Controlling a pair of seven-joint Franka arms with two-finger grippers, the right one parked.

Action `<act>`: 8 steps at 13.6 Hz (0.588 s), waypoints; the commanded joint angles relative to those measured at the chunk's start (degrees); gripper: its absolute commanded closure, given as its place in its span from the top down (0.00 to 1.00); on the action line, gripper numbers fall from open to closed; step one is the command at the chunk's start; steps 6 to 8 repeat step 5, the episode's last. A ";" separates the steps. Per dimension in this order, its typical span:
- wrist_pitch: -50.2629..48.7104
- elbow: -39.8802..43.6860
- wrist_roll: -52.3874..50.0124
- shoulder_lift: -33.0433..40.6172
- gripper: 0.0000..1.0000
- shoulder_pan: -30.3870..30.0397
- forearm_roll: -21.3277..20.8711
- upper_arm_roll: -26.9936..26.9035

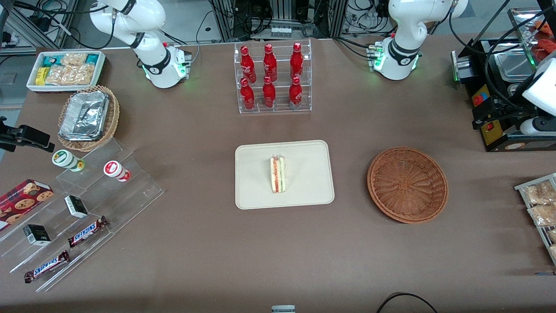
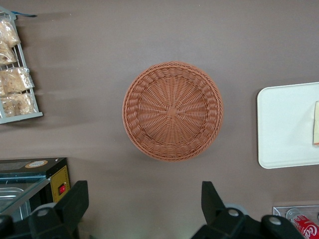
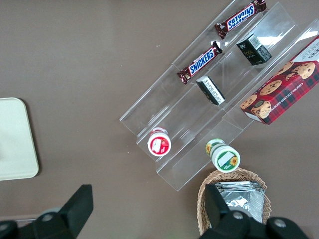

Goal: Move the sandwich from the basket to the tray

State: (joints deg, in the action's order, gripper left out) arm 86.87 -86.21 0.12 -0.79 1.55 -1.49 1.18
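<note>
The sandwich [image 1: 278, 174] lies on the cream tray [image 1: 304, 191] in the middle of the table, its red and green filling edge showing. A sliver of it [image 2: 316, 124] shows on the tray [image 2: 284, 124] in the left wrist view. The reddish-brown wicker basket [image 1: 407, 184] stands beside the tray toward the working arm's end of the table and holds nothing [image 2: 172, 110]. My left gripper [image 2: 144, 191] hangs high above the table beside the basket, on the side farther from the front camera. It is open and holds nothing. Its fingers show in the front view.
A clear rack of red bottles [image 1: 273, 78] stands farther from the front camera than the tray. A black machine [image 1: 499, 95] and a rack of snack bags [image 1: 541, 204] are at the working arm's end. Clear steps with snacks [image 1: 82, 208], a foil-tray basket [image 1: 87, 117] and a white bin [image 1: 65, 69] are at the parked arm's end.
</note>
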 commanded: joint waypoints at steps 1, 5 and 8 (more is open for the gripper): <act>-0.39 0.51 1.81 0.44 1.00 -1.20 0.97 0.31; -0.74 1.31 1.47 0.27 1.00 -1.11 1.32 0.31; -0.74 1.31 1.47 0.27 1.00 -1.11 1.32 0.31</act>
